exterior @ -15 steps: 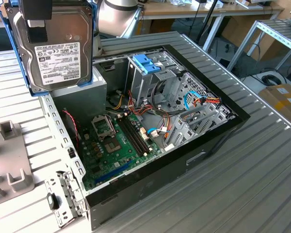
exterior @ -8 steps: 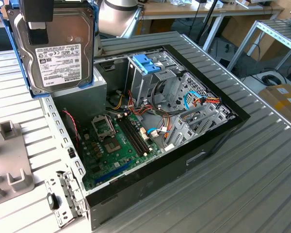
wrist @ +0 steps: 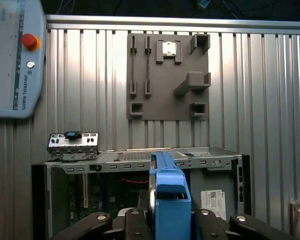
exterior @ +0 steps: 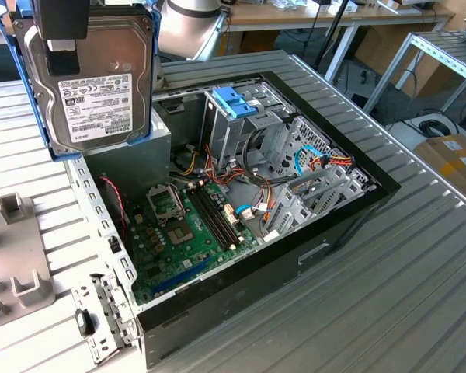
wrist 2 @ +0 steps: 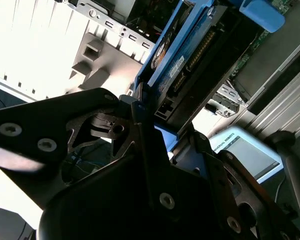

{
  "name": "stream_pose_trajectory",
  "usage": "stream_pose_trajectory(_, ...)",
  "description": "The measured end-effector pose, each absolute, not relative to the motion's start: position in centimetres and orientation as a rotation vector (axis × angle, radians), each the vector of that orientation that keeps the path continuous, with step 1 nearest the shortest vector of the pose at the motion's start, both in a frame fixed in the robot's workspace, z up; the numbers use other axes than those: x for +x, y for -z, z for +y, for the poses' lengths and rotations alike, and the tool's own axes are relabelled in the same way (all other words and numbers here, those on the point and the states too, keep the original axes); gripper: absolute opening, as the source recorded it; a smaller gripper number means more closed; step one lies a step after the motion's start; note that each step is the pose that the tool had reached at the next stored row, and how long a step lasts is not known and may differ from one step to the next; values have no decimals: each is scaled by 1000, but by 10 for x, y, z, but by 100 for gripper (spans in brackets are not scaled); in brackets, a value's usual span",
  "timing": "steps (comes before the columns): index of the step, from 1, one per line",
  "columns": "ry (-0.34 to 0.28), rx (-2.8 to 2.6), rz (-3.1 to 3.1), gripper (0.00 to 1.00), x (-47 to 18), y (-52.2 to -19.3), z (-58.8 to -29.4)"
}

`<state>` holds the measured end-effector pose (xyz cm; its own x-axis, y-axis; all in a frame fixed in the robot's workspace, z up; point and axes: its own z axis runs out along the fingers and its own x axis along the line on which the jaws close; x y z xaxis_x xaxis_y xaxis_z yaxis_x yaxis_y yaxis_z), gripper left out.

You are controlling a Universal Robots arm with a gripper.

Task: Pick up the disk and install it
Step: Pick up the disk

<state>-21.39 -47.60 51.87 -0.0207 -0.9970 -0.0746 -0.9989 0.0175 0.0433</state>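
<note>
The disk is in my tool's grasp in the upper left of the exterior view. Its white label faces that camera and its light-blue carrier rail frames its edges. My tool enters from the frame's top edge and is clenched on the disk's upper end, so the disk hangs nearly upright beneath it, off the worktop.

In the second wrist view the disk shows edge-on, reaching away from the tool, which pinches its near end. In the first wrist view the disk stands straight out between the two sides of the tool.

In the exterior view the open computer case fills the centre of the frame. The disk overlaps the case's corner on the exterior view's left. Inside lie the green motherboard and, toward the upper centre, a deeper-blue latch on a metal cage. A grey fixture plate rests on the worktop at the lower left.
</note>
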Motion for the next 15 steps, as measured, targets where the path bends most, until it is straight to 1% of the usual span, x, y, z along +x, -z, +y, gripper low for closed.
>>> stream_pose_trajectory(15,-130,-2182,2224,37,-214,-519,-485)
